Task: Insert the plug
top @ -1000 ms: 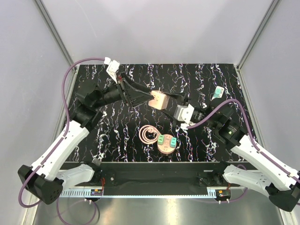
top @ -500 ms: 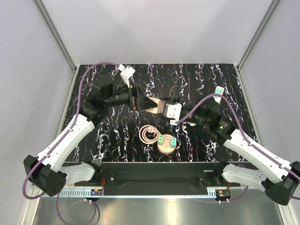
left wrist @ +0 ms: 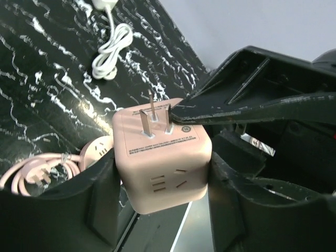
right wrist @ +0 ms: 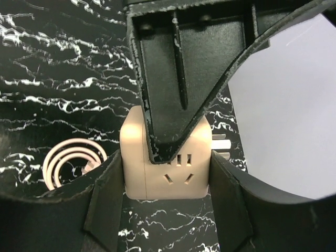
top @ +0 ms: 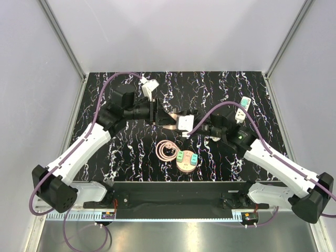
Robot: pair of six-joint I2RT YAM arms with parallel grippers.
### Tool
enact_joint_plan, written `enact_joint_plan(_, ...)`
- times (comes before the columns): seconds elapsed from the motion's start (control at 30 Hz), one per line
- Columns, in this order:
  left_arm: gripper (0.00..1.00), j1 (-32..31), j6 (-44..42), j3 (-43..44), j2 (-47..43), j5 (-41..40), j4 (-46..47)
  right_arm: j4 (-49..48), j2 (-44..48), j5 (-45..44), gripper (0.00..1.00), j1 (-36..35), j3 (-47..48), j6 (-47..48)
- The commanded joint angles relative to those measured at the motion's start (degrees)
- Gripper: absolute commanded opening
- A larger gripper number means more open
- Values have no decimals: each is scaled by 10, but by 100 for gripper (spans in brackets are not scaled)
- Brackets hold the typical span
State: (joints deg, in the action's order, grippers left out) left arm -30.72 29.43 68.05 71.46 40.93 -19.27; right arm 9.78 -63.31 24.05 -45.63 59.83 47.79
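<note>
The plug is a pink cube adapter (top: pixel 173 120) with three metal prongs (left wrist: pixel 151 113), held in mid-air above the table's middle. Both grippers grasp it from opposite ends. In the left wrist view my left gripper (left wrist: pixel 165 184) presses its black fingers (left wrist: pixel 100 199) against two opposite sides of the cube (left wrist: pixel 157 173). My right gripper (right wrist: pixel 167 195) clamps the cube (right wrist: pixel 135 157) the same way, with one left finger crossing over its top. Below lies a round pink socket (top: pixel 186 163) bearing two green plugs (top: pixel 180 156), its pink cable (top: pixel 166 151) coiled beside it.
A white and teal charger (top: pixel 243 104) lies at the back right of the black marbled table (top: pixel 121 152). A coiled white cable (left wrist: pixel 110 50) shows in the left wrist view. Grey walls close in three sides.
My left arm has come down to the cube and its jaws have closed onto it. The right arm has carried the cube a little left and kept its grip.
</note>
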Motion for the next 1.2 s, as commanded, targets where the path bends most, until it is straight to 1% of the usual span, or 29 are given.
enact_joint_plan(0.0,30,1,-54,30,10,-30,-22,-23,6,22,1,-3,42,-15)
enact_joint_plan(0.03,15,2,-56,29,11,-27,-22,-27,6,20,20,-3,44,-23)
enact_joint_plan(0.07,10,2,-57,30,11,-25,-22,-27,6,11,28,-3,45,-35)
enact_joint_plan(0.13,0,7,-54,27,12,-13,-14,-31,11,2,40,-3,42,-58)
enact_joint_plan(0.17,0,11,-47,24,13,-2,-6,-33,14,-6,51,-3,39,-61)
enact_joint_plan(0.2,0,17,-19,18,11,10,27,-35,20,-9,59,-3,36,-75)
enact_joint_plan(0.23,0,34,5,-7,7,37,56,-41,24,-12,65,-3,29,-84)
enact_joint_plan(0.27,0,43,34,-24,3,49,89,-49,29,-21,82,-3,24,-92)
enact_joint_plan(0.3,0,53,101,-42,-7,60,169,-61,35,-28,88,-4,16,-103)
enact_joint_plan(0.33,0,74,139,-81,-11,76,212,-92,50,-37,91,-3,-5,-130)
enact_joint_plan(0.37,0,85,177,-99,-15,78,255,-128,60,-64,91,-3,-19,-146)
enact_joint_plan(0.4,0,93,243,-114,-21,80,326,-158,77,-80,92,-3,-35,-180)
enact_joint_plan(0.43,0,105,270,-136,-22,77,354,-214,83,-97,94,-3,-60,-198)
enact_joint_plan(0.47,0,108,312,-142,-24,72,389,-239,89,-147,94,-3,-70,-222)
enact_joint_plan(0.5,0,110,332,-147,-24,58,407,-256,90,-182,95,-3,-72,-281)
enact_joint_plan(0.53,0,111,355,-157,-23,51,427,-241,85,-243,95,-3,-48,-316)
enact_joint_plan(0.57,0,111,414,-163,-23,43,449,-214,76,-279,96,-3,-25,-345)
enact_joint_plan(0.6,0,111,448,-171,-20,36,508,-180,51,-306,95,-3,3,-397)
enact_joint_plan(0.63,0,111,482,-186,-18,15,536,-116,36,-353,95,-3,56,-421)
enact_joint_plan(0.67,0,110,541,-193,-16,7,582,-83,21,-371,95,-3,79,-443)
enact_joint_plan(0.7,0,109,562,-198,-14,-11,597,-63,-6,-384,95,-3,110,-470)
enact_joint_plan(0.73,0,107,576,-197,-15,-19,601,-40,-17,-390,95,-3,119,-474)
enact_joint_plan(0.8,0,104,601,-195,-26,-37,579,-35,-36,-398,95,-3,127,-513)
enact_joint_plan(0.9,0,101,621,-196,-45,-77,541,-40,-40,-395,95,-3,129,-550)
enact_joint_plan(0.97,0,101,632,-195,-52,-88,527,-60,-39,-358,97,-3,121,-553)
enact_joint_plan(1.03,0,101,638,-191,-57,-94,503,-112,-34,-314,99,-3,94,-539)
enact_joint_plan(1.17,0,100,658,-191,-55,-96,494,-159,-29,-274,100,-3,65,-524)
